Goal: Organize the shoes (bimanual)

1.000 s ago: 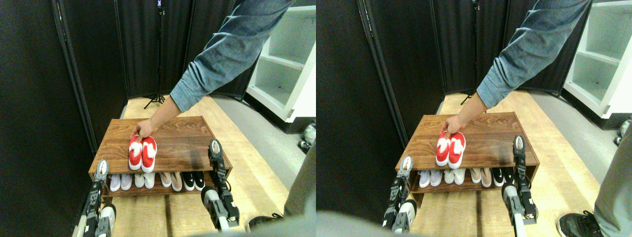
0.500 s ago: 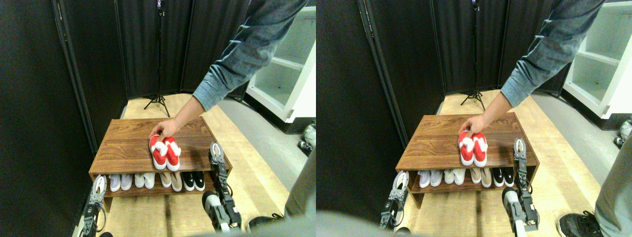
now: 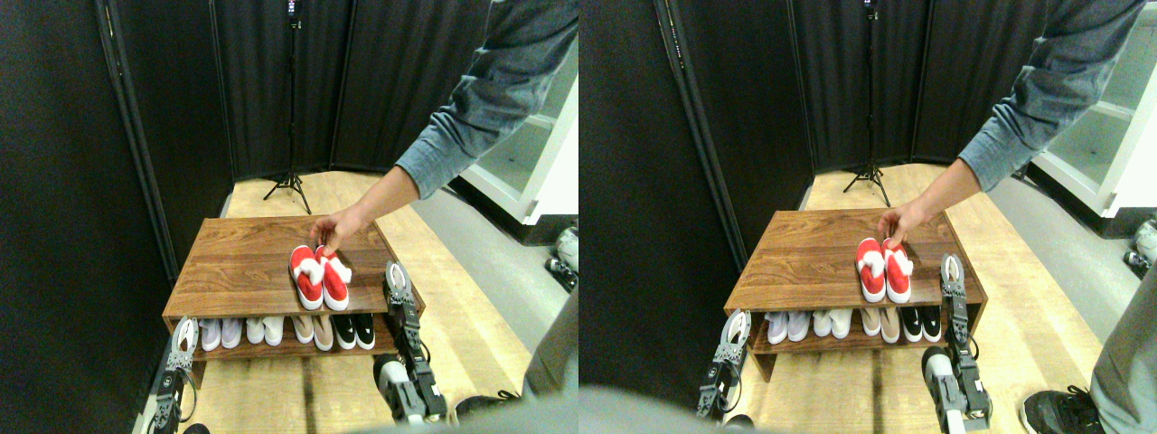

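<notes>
Two pale manipulators end in dark grippers: the left gripper [image 3: 183,336] shows light, looped fingers, the right gripper [image 3: 394,276] a black jointed body. The person's sleeve [image 3: 488,90] is blue-grey denim.

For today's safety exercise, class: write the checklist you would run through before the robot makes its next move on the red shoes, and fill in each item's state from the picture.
1. Person's hand away from the shoes: not ok, it rests at the heels of the red shoes.
2. Red shoes on the rack top, side by side: ok.
3. Shoes upright, toes toward the robot: ok.
4. Left gripper away from the shoes: ok, it is low at the rack's left front corner.
5. Right gripper away from the shoes: ok, beside the rack's right edge, not touching them.
6. Gripper opening: cannot tell.
</notes>
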Robot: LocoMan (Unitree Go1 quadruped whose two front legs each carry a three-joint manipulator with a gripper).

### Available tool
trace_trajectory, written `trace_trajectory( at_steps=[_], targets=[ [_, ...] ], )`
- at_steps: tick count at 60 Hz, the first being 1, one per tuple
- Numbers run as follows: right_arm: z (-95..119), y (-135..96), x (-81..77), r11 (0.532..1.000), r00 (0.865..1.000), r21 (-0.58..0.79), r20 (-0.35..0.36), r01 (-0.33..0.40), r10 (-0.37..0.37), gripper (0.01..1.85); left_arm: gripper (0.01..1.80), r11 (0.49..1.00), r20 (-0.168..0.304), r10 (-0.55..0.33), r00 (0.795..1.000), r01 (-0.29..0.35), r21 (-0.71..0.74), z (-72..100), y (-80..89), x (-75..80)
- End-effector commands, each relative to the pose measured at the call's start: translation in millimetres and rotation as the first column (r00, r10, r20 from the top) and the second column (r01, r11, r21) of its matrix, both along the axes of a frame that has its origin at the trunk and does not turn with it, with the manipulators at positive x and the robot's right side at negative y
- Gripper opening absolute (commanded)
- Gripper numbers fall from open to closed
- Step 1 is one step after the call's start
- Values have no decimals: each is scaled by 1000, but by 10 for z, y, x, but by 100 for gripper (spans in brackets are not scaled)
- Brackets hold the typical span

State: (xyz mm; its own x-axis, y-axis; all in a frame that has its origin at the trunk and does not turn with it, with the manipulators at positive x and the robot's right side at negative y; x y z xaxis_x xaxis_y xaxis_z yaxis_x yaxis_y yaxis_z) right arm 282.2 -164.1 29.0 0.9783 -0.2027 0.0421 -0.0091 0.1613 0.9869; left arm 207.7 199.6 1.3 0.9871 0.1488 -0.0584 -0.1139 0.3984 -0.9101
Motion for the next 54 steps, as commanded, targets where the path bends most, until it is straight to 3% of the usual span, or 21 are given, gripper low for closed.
trace_trajectory(
  at_steps=[1,16,31,40,44,47,50,52,54],
  targets=[
    [119,-13,-20,999,999,13,31,-37,36,1,1,1000,61,-7,998,6,20,104,-36,84],
    [87,-73,-19,994,994,-34,22,-104,105,1,1,1000,46,-11,999,11,3,81,-91,212],
    [45,-77,-41,990,989,-24,-54,-139,137,1,1,1000,75,-9,997,9,6,67,-131,334],
    [21,-81,-69,993,991,-6,-69,-117,116,1,1,999,81,4,997,-1,-35,55,-174,394],
    [13,-83,-89,997,995,10,-74,-72,72,1,1,999,81,-4,997,8,-43,54,-190,426],
    [19,-80,-111,998,996,-55,-76,-44,39,1,1,998,76,0,997,4,-55,56,-199,430],
    [40,-61,-162,997,995,-77,-97,28,-35,32,1,997,73,6,997,-1,-75,64,-216,436],
    [52,-57,-198,998,993,-59,-112,38,-44,71,1,995,73,0,997,7,-101,65,-228,442],
    [59,-56,-216,995,990,-94,-132,41,-53,91,1,995,72,-4,997,11,-100,66,-236,442]
  ],
)
